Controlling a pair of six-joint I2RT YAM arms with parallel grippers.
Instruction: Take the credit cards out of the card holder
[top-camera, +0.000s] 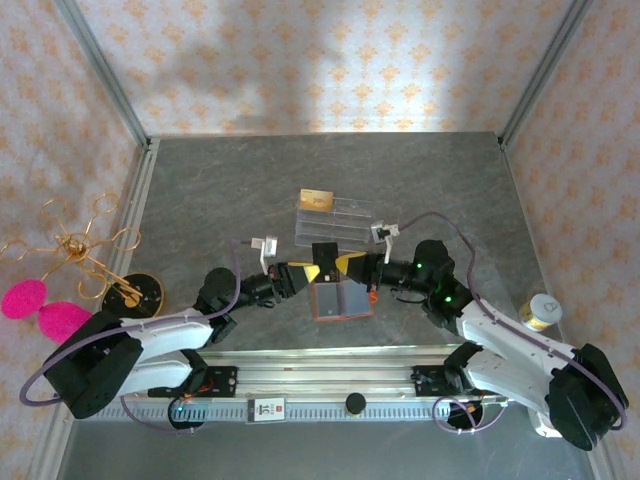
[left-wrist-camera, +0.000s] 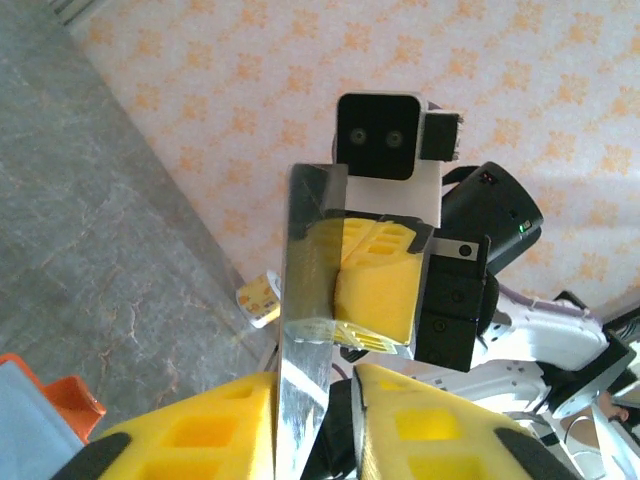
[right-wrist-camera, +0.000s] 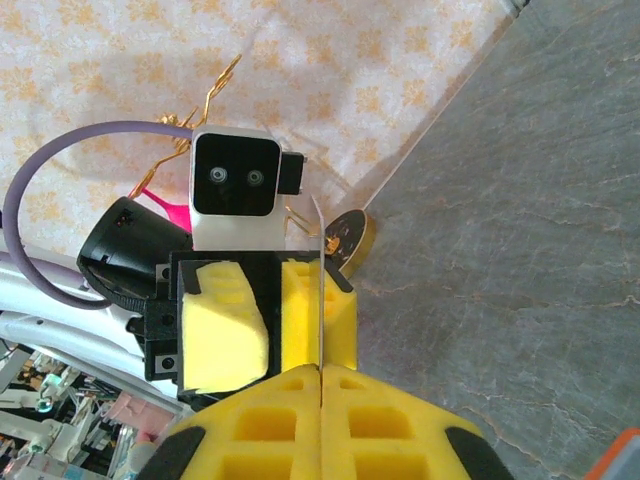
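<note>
Grey stone table (top-camera: 200, 190) lay under me. My right gripper (top-camera: 350, 264) was pinched shut on the thin black plastic card (top-camera: 325, 253), which stood on edge. My left gripper (top-camera: 306, 272) was a little open around its other end. Both hung right by the open orange-red wallet (top-camera: 342, 300). The gold card (top-camera: 317, 200) lay farther back.

The table (top-camera: 200, 190) has a matt grey top veined like stone. The black card (left-wrist-camera: 305, 330) is glossy enough to mirror, while the gold card (top-camera: 316, 200) has a duller sheen. The rack (top-camera: 335, 222) is clear, shiny plastic. The wallet (top-camera: 341, 300) looks matt. The pads (left-wrist-camera: 375, 290) are yellow, matt and soft-looking. The rail (top-camera: 330, 380) is pale metal, the stand (top-camera: 80, 245) is gold wire, and the puffs (top-camera: 60, 318) are fuzzy.
</note>
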